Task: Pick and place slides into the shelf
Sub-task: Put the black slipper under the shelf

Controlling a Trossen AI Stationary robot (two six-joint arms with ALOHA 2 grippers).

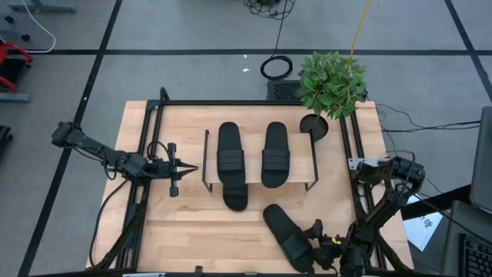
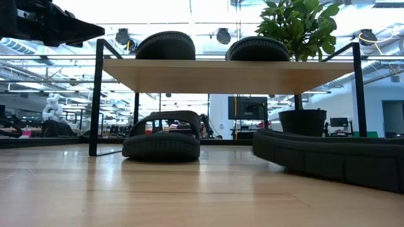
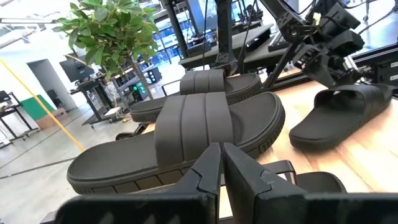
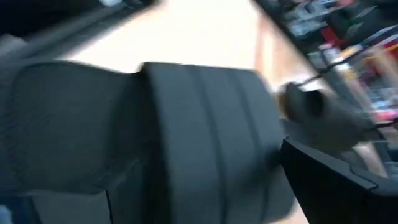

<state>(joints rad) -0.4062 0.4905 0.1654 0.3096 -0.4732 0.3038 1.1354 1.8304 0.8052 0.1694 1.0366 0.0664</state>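
High view: you see two slides [image 1: 231, 151] [image 1: 276, 152] lying side by side on top of the shelf [image 1: 307, 158]; a third slide [image 1: 234, 194] pokes out from under its near edge, and a fourth slide [image 1: 286, 231] lies loose on the table [image 1: 192, 231], near the right gripper [image 1: 319, 235].
High view, left arm: your left gripper [image 1: 187, 168] hovers just beside the shelf's left end frame, fingers pinched together, carrying nothing.
High view, right arm: it reaches in from the near right corner, touching or nearly touching the loose slide's strap end.
Low view: two soles sit on the board; one slide [image 2: 161, 135] rests beneath it, and the loose one [image 2: 328, 157] fills the right foreground.
Left wrist view: fingers [image 3: 208, 168] clenched and empty, pointing at the shelved pair.
Right wrist view: a ribbed strap [image 4: 205, 137] fills the frame; you cannot tell whether the claw is spread or clamped.
Progress: by my reading three are placed and one remains.
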